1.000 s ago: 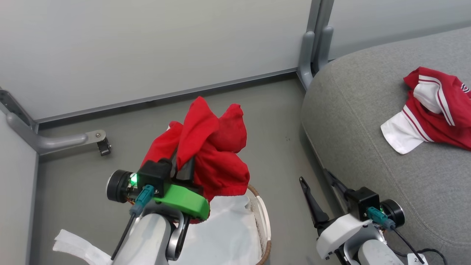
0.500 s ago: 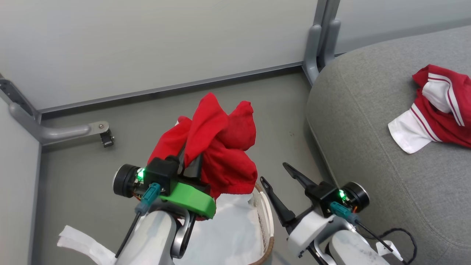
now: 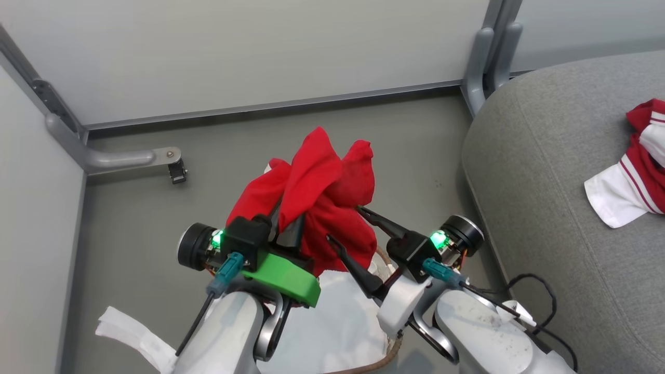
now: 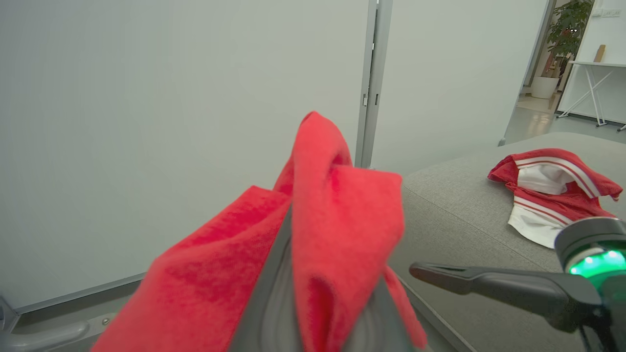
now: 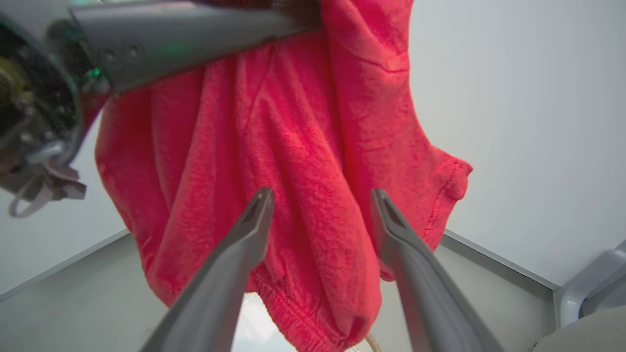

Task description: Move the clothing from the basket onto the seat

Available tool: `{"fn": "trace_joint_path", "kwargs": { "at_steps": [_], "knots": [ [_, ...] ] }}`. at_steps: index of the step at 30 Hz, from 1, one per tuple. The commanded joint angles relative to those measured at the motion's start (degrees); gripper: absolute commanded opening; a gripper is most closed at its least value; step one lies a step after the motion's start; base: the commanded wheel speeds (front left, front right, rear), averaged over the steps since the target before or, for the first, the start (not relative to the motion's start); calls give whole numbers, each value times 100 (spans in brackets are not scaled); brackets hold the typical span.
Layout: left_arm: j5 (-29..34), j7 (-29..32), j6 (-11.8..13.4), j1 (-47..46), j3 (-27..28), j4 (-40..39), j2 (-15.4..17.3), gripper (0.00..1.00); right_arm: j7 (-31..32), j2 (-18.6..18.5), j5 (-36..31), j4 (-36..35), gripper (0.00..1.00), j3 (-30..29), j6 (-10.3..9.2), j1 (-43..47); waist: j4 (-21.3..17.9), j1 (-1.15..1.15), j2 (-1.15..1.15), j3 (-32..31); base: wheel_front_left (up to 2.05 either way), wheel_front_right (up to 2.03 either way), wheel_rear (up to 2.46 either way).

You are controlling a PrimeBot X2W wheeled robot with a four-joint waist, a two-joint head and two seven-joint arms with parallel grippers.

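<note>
Head view, centre frame: left claw (image 3: 284, 227) pinched the plain red garment (image 3: 322, 208), holding it bunched above the basket (image 3: 394, 347). The right claw (image 3: 343, 223) was spread wide, tips at the garment's lower-right hanging fold. In the right wrist view the cloth hung straight ahead between its fingers; contact unclear. Frame right lay the seat (image 3: 545, 182), striped garment (image 3: 631, 176) already on it. The right arm was nearer the seat. Judged: carry goes rightward.

Bright, even, diffuse light w/ faint soft shadows; head view sharp, but close-up red garment (image 4: 342, 220) & right gripper's fingers (image 5: 230, 274) blurred in wrist views.
</note>
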Motion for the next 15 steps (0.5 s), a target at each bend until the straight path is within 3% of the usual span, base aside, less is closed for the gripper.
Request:
{"fn": "trace_joint_path", "kwargs": {
  "at_steps": [1,15],
  "knots": [
    [-47,-19,26,-112,-57,7,20,0,-9,8,35,45,100,31,-8,-83,84,0,0,62,0,0,0],
    [-350,-20,100,-263,-665,-8,20,0,-9,88,26,459,100,174,-8,-473,407,0,0,162,0,0,0]
  ]
}}
